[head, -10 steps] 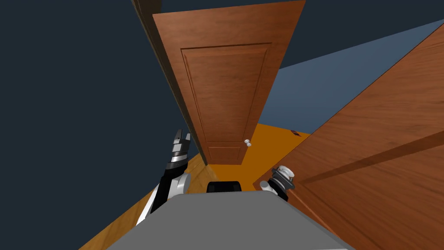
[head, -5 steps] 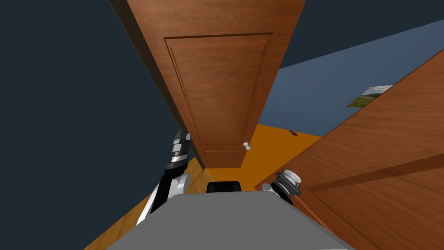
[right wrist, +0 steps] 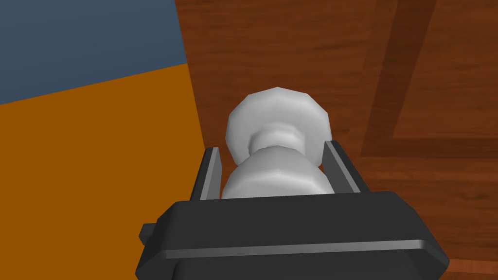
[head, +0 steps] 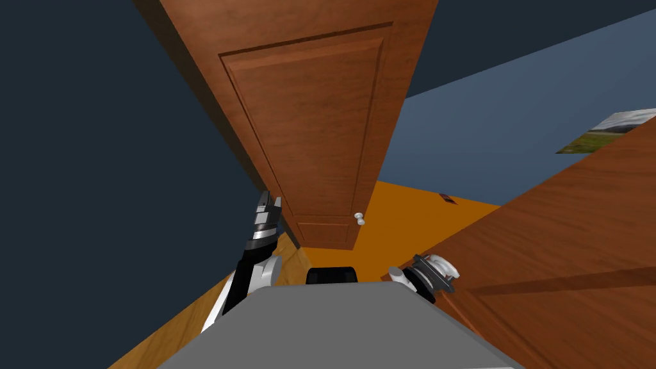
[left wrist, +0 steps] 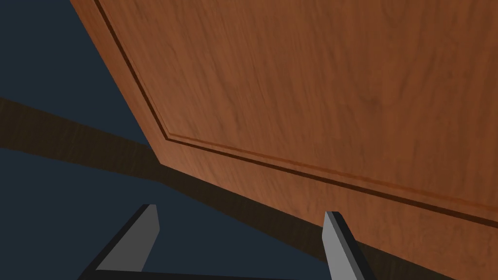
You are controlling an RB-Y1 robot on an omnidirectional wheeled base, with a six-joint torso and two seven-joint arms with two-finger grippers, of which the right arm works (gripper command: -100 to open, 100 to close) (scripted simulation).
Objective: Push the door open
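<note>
1. Grip check: your right gripper [right wrist: 272, 147] is closed on the white knob [right wrist: 277, 116]. Its two blades stand on either side of the rounded head, which sits close to the palm.
2. That knob belongs to the brown wooden door [head: 564, 256], the one to push. In the head view it fills the space from 3 to 5 o'clock, with the knob near its free edge at about 5 o'clock, beside the orange floor [head: 410, 218].
3. A second wooden door [head: 314, 115] stands at 12 o'clock with its own small knob [head: 359, 219]. Do not confuse the two.
4. Your left gripper [left wrist: 240, 210] is at about 9 o'clock of that second door's lower end. Its fingers are spread wide with nothing between them, and they point at the door's panel and the dark frame [left wrist: 73, 141].
5. Expect the door to behave as a stiff, fairly heavy slab that swings in an arc and does not slide straight.
6. The knob looks smooth and rounded, so the blades may slip off if you twist or pull at an angle.
7. Keep hold at the rounded head. Pushing here at the free edge should give you the most leverage, provided your wrist follows the arc.
</note>
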